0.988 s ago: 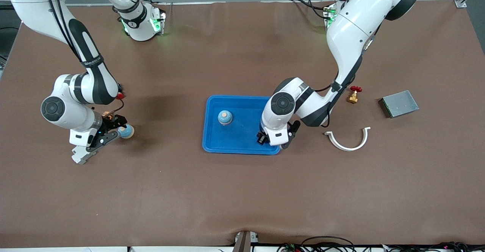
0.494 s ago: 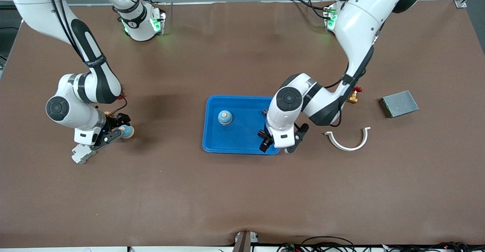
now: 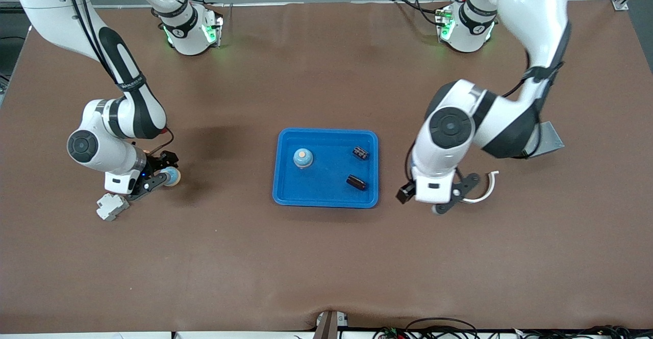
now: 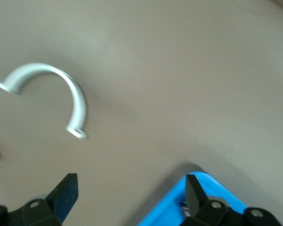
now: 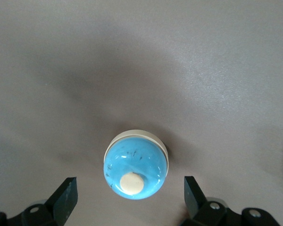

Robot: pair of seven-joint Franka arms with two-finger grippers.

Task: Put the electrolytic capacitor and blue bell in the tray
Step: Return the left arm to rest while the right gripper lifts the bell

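on the brown table (image 3: 326, 257), the bright-blue tray (image 3: 285, 188) holds a round blue bell (image 3: 303, 158).

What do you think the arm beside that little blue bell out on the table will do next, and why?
Probably lower and close on it. The right gripper is open, its fingers straddling the blue bell, which sits on the table outside the tray. The tray already holds two capacitors and another bell. The left gripper is open over the table beside the tray.
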